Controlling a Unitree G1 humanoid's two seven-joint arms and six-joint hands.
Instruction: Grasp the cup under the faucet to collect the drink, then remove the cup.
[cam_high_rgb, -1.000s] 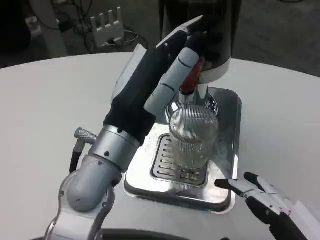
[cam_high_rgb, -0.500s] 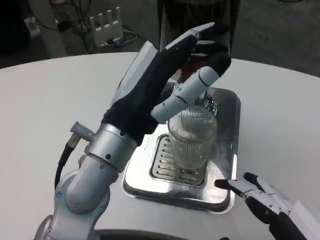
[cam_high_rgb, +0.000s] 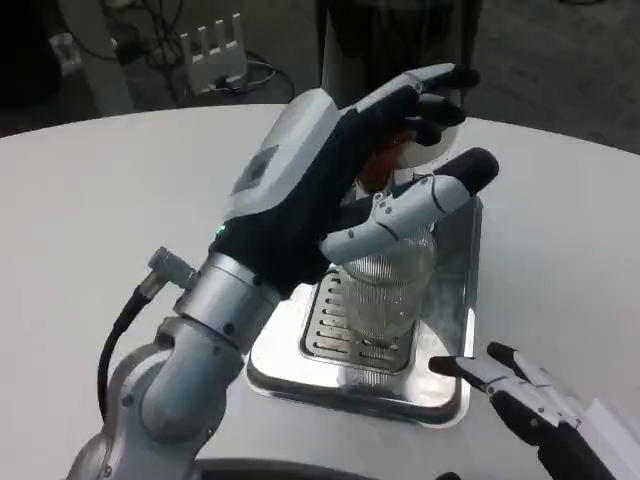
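Although the white table (cam_high_rgb: 90, 190) carries the whole setup, the work sits on the steel drip tray (cam_high_rgb: 455, 300) near its middle; the dark dispenser (cam_high_rgb: 400, 40) rises at the tray's far end, its faucet hidden behind the left hand, so whether the drink is flowing cannot be told. The left hand (cam_high_rgb: 340, 190) hangs above and in front of the faucet, fingers spread and grasping nothing, one long finger reaching across just over the cup's rim. The ribbed clear cup (cam_high_rgb: 385, 285) stands upright on the tray's slotted grate, under the spout as far as the view shows; how full it is cannot be read. The right hand (cam_high_rgb: 535, 400) waits low at the tray's near right corner, fingers loose and apart, touching nothing. By my judgement the cup is placed but neither hand grips it; filling is unconfirmed; grasping the cup and lifting it away from the tray are left.
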